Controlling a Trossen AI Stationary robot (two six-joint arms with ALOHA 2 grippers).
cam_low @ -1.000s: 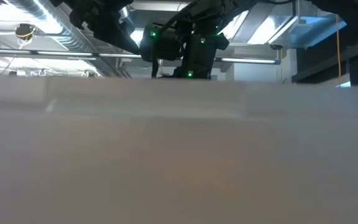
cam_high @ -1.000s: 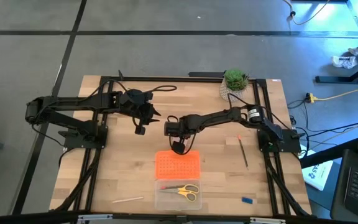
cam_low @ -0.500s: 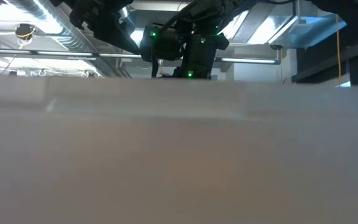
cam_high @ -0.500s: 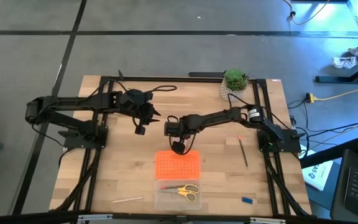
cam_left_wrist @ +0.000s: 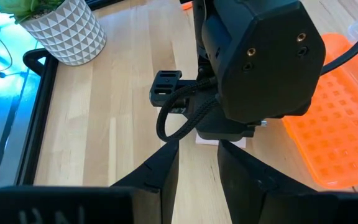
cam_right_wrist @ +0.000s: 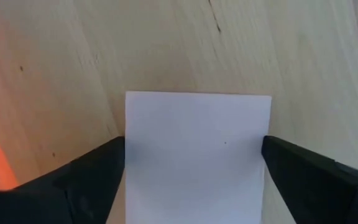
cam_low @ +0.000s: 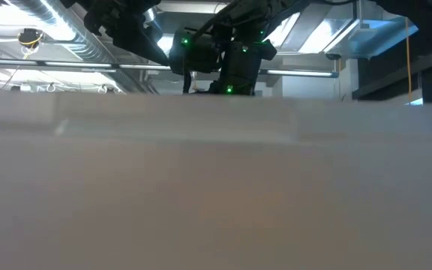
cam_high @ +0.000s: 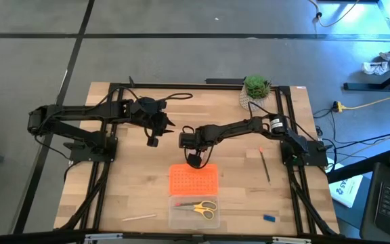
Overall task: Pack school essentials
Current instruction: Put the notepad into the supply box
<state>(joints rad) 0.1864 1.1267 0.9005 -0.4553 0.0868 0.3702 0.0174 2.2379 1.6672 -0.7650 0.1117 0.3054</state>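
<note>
A pale square pad [cam_right_wrist: 197, 143] lies flat on the wood just beyond the far edge of the orange lid [cam_high: 193, 179]. My right gripper [cam_high: 193, 161] points down over the pad, with one finger at each of two opposite edges. Yellow-handled scissors [cam_high: 202, 207] lie in the clear case [cam_high: 181, 215]. On the table are a thin pencil [cam_high: 138, 217] near the front edge, a pen [cam_high: 265, 165] at the right and a tiny blue piece [cam_high: 269, 218]. My left gripper [cam_high: 152, 139] hovers open left of the right one, holding nothing. The crayon box is out of view. My right gripper [cam_right_wrist: 194, 180] comes from above, pointing down, and is closing on the pad across its width. One finger [cam_right_wrist: 92, 180] meets the pad's one side edge [cam_right_wrist: 129, 149], the other meets the opposite edge [cam_right_wrist: 267, 149]. The pad still lies flat on the table.
A potted green plant [cam_high: 256, 88] stands at the far right corner. Black frame rails [cam_high: 100, 183] run along both sides of the table. In the low view a blurred pale surface [cam_low: 216, 187] fills the foreground and hides the tabletop. Bare wood shows left of the case.
</note>
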